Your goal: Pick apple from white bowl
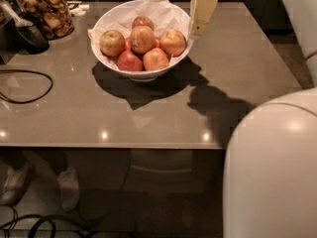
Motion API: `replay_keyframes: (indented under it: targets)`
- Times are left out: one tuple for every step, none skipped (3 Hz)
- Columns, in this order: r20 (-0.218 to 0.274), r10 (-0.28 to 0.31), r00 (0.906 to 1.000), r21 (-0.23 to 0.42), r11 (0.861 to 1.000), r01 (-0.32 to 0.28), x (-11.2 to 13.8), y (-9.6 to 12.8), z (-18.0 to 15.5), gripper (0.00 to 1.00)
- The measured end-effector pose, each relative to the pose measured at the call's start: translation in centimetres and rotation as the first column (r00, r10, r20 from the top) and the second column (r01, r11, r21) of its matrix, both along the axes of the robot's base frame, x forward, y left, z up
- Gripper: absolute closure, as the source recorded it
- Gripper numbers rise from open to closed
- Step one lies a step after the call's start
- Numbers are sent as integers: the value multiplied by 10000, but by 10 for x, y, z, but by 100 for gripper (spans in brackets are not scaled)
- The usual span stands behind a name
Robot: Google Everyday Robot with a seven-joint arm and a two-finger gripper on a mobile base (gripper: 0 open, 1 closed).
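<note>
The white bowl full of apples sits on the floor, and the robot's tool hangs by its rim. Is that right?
Not quite. The camera view shows the white bowl sitting on the grey table, not the floor. The rest holds: apples fill it, and the tool hangs by its rim, on the side away from the jar.

Glossy white bowl [148, 74], lined with white paper [161, 6]. The apple [173, 42] at its right is peach-orange; a darker red one [129, 61] lies in front. The cream tool [198, 29] hangs just over the bowl's right rim. Grey-brown desk [247, 58]; black cable [30, 98]; jar [47, 11] of brown pieces.
</note>
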State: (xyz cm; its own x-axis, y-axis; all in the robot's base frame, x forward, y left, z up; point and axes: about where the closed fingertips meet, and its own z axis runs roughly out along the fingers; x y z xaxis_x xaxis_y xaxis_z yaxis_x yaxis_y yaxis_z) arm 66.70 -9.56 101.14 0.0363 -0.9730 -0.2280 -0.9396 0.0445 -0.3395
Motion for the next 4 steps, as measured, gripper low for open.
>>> replay_keyframes:
  targets:
    - [43, 101, 9999, 130, 9999, -101, 14, 7, -2, 32]
    - [71, 139, 9999, 236, 9996, -140, 26, 13, -6, 44]
    - [68, 151, 9999, 370, 9992, -153, 36, 18, -10, 41]
    - [-19, 211, 9998, 490, 9986, -210, 44, 24, -17, 35]
